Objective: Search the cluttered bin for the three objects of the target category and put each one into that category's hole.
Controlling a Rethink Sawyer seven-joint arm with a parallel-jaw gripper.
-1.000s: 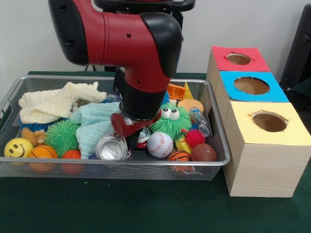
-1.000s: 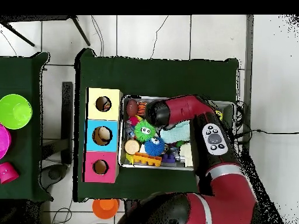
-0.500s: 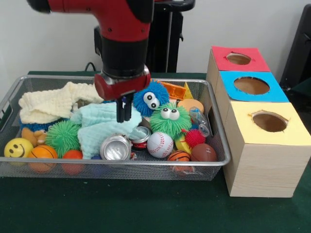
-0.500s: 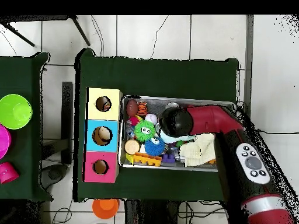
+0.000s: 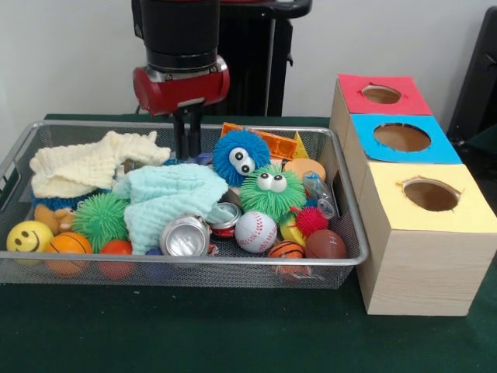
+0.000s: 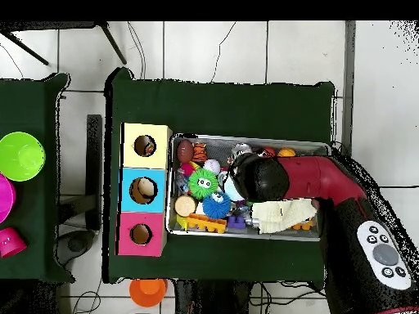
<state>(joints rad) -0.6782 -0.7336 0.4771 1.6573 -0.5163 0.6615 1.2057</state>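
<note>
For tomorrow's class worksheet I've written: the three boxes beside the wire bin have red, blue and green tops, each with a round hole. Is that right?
Not quite. The front view shows the nearest box top is yellow, not green. The rest stands: the red top and blue top each have a round hole, as does the yellow one, and the boxes sit beside the wire bin.

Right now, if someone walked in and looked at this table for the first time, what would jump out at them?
Probably the wire mesh bin heaped with bright toys and cloths, above all the blue fuzzy ball with googly eyes and its green twin near the middle. The gripper hangs above the bin's middle, fingers together, carrying nothing. Beside the bin, three wooden boxes show holes under red, blue and yellow tops.
</note>
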